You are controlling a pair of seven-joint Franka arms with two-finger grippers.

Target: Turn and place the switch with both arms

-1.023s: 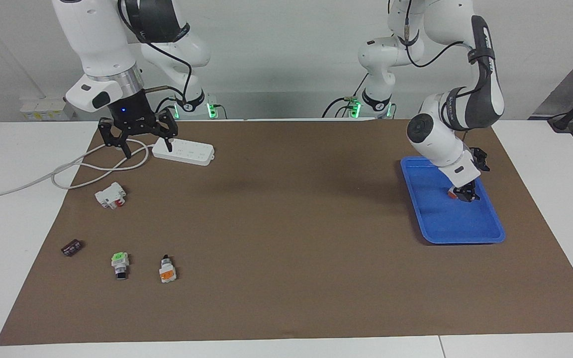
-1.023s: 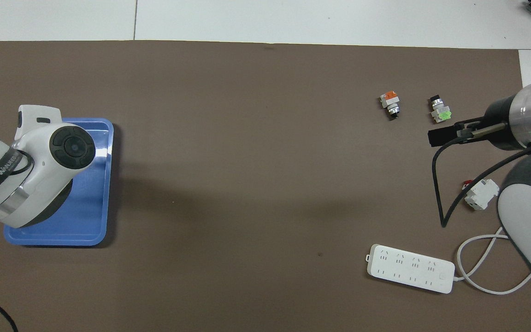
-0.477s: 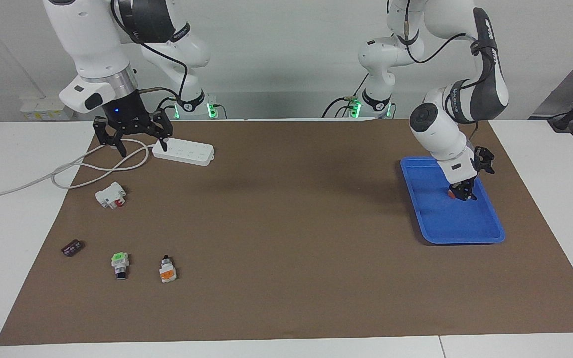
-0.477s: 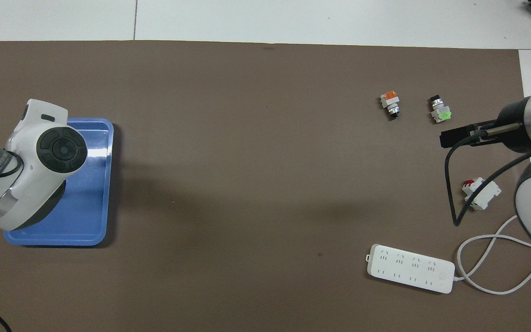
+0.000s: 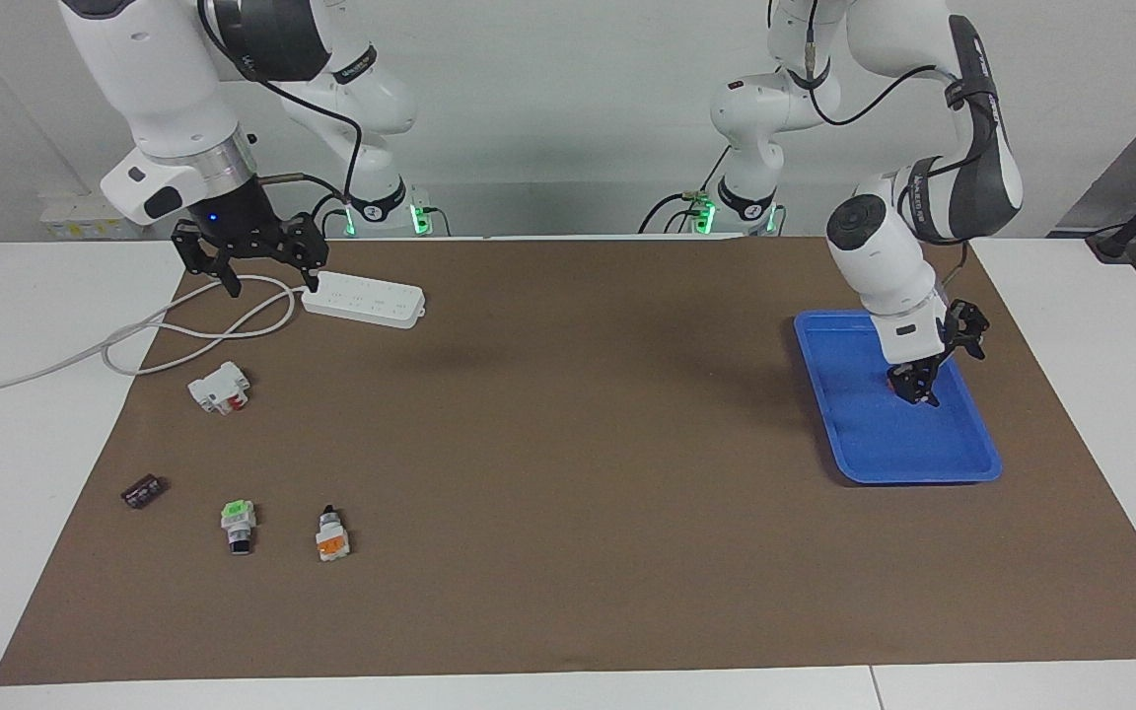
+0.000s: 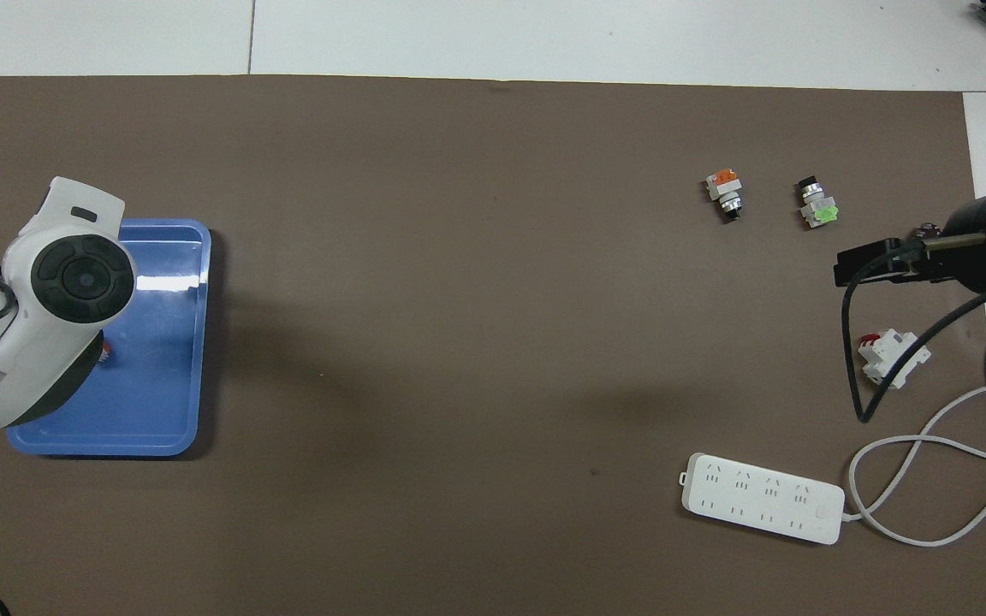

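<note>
My left gripper [image 5: 918, 387] is well above the blue tray [image 5: 967, 463]. Right beside its tip is a small orange-red bit of a switch [image 5: 890, 386]. The same red bit peeks out from under the left arm's wrist in the overhead view [image 6: 103, 352]. The rest of that switch is hidden. A second white-bodied switch [image 5: 331, 537] with a black knob and an orange face lies on the brown mat, and it also shows in the overhead view [image 6: 724, 192]. My right gripper [image 5: 270, 281] is open and empty, raised over the mat near a white block.
A white power strip [image 5: 363, 299] lies near the right arm's base. A white block with a red part [image 5: 220, 387], a green-capped switch [image 5: 237, 523] and a small dark part [image 5: 142, 490] lie at the right arm's end of the mat [image 5: 568, 444].
My left arm's wrist has swung up and toward its own end of the table while its gripper stays well above the tray. My right gripper has drawn back toward its base.
</note>
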